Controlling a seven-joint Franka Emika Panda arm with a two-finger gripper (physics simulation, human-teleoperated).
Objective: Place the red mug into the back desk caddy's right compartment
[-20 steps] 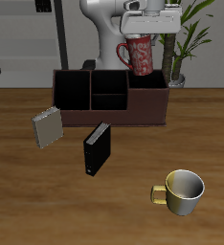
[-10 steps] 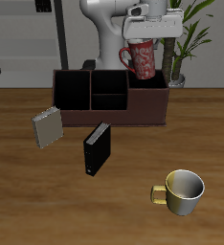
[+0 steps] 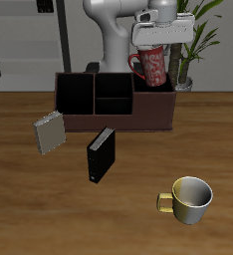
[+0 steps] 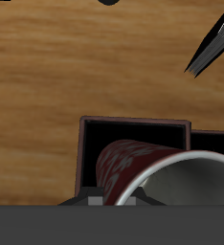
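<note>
One mug held: the gripper (image 3: pixel 153 44) is clenched on the rim of the red mug (image 3: pixel 150 66), which hangs upright in the air.
Mug surface: glossy red with a pale speckled pattern; a red loop handle juts from its side toward the caddy's middle.
Mug shape: a plain cylinder; the wrist view shows its round pale rim and grey inside (image 4: pixel 195 177) close to the camera.
Mug place: above the right compartment (image 3: pixel 154 100) of the back desk caddy (image 3: pixel 116 102), its base clear of the caddy's walls as far as the exterior view shows.
Caddy: a long low box, dark brown outside, with straight thin dividers.
Compartments: the smaller sections have black walls; the right one is the widest, undivided, with black walls too.
Wrist view of caddy: a dark rectangular opening with a thin brown rim (image 4: pixel 133 122) lies directly under the mug.
Table: wood (image 3: pixel 49 209) with a warm brown streaked grain.
White and yellow mug: a white mug (image 3: pixel 190 198) with a yellow handle and a smooth sheen stands near the table's front edge, well apart from the caddy.
Black book: a small upright slab (image 3: pixel 101 153) stands in front of the caddy.
Grey block: a flat square piece (image 3: pixel 49 131), tilted, sits near the caddy's far end from the mug.
Plant: green leaves (image 3: pixel 193 35) rise behind the caddy.
</note>
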